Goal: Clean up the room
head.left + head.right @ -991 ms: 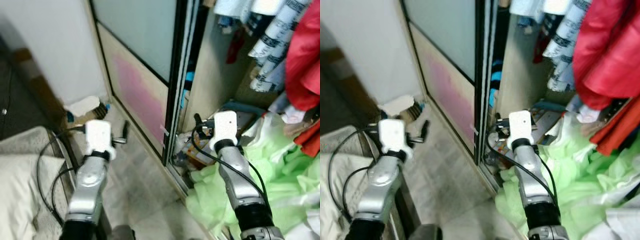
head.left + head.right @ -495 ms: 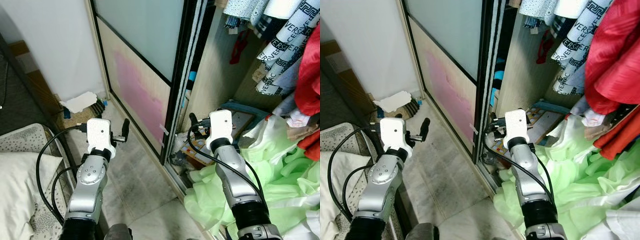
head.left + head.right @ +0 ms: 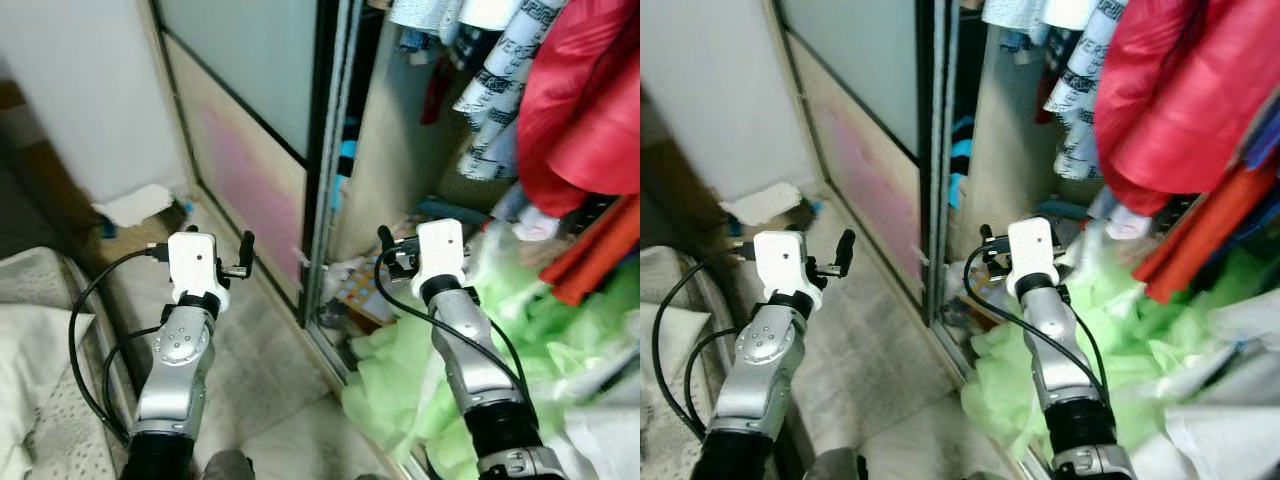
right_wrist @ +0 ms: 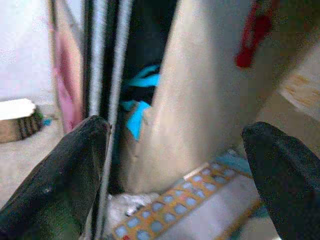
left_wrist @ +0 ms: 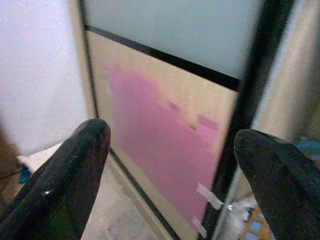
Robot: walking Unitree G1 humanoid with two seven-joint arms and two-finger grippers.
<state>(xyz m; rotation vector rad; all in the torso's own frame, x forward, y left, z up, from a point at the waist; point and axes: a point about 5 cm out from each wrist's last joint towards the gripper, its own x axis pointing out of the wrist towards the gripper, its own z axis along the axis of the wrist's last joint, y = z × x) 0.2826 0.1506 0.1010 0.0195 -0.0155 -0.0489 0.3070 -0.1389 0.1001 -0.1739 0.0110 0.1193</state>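
**Tidy-up barely under way at the wardrobe**

Both arms are hovering empty: left gripper (image 5: 170, 170) spread wide before the sliding door (image 3: 250, 150), right gripper (image 4: 175, 170) gaping toward the wardrobe floor. Green fabric (image 3: 400, 370), probably bedding or clothing, is spilling out beneath the red jacket (image 3: 1180, 100), nothing gathered yet.
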